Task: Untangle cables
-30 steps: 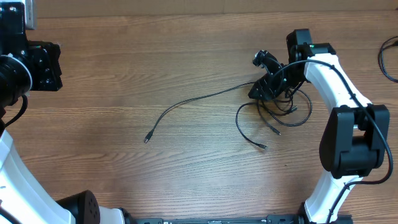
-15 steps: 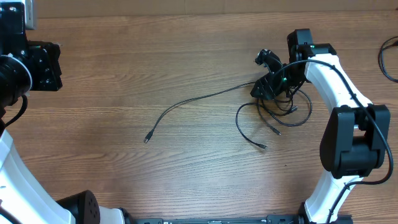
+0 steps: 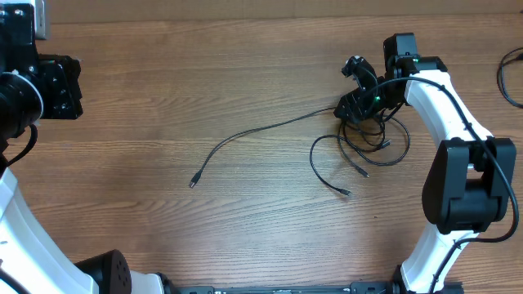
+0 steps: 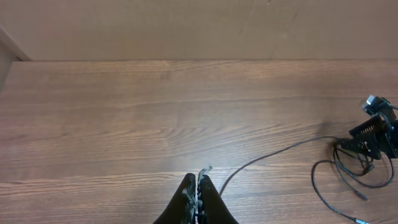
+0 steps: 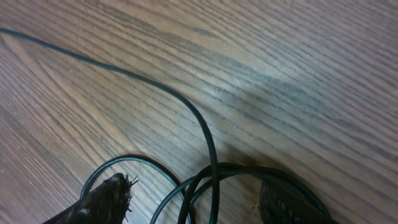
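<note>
Wood-grain tabletop (image 3: 245, 73) carries the cables (image 3: 364, 147) as a loose tangle on the right, with one long strand trailing left to a small plug (image 3: 194, 182). Right gripper (image 5: 194, 194) sits low at the tangle's far edge, its fingers spread with dark loops lying between them and nothing pinched. Left gripper (image 4: 197, 194) hangs over the wood well to the left of the tangle, fingers pressed together and empty.
</note>
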Robot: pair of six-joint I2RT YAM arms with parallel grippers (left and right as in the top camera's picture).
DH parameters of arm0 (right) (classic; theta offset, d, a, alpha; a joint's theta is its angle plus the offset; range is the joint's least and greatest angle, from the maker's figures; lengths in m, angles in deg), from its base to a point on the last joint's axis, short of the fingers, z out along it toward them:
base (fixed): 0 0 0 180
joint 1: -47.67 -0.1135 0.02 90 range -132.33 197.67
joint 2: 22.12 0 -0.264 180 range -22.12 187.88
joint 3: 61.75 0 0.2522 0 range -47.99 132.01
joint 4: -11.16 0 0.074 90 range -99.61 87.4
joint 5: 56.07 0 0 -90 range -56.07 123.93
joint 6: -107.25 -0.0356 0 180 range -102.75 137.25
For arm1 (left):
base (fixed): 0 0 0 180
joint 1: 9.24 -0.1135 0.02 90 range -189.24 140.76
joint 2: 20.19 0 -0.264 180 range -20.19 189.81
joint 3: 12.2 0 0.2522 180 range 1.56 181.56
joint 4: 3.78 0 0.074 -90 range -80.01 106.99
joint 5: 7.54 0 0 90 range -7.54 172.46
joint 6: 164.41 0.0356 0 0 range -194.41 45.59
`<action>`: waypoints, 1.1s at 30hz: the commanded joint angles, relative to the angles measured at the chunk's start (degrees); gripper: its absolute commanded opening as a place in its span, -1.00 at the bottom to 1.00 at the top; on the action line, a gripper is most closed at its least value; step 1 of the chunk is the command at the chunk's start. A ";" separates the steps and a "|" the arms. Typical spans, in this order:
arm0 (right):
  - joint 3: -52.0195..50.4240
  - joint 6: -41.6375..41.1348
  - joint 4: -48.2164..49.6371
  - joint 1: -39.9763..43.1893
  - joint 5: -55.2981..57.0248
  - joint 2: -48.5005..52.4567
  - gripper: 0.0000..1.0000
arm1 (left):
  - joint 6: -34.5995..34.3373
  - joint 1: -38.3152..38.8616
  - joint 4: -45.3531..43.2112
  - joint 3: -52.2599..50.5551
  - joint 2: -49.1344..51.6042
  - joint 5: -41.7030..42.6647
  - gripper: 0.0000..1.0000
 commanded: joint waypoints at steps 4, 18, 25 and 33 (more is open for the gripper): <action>-3.78 -1.09 1.81 0.00 -0.46 0.20 0.30 | 0.63 0.42 -0.07 -0.20 -1.01 -0.35 -0.92; -0.66 -6.47 -0.44 -0.20 -0.50 -0.39 -0.92 | 0.66 0.42 -0.07 -0.20 -1.01 -0.37 -0.92; 18.62 -11.63 -14.93 -2.91 -0.87 -4.07 -0.92 | 0.66 0.42 -0.07 -0.20 -0.98 -0.35 -0.92; 50.49 -26.27 -27.15 -6.19 -1.27 -4.24 -0.92 | 0.68 0.42 -0.07 -2.49 -0.98 -0.35 -0.91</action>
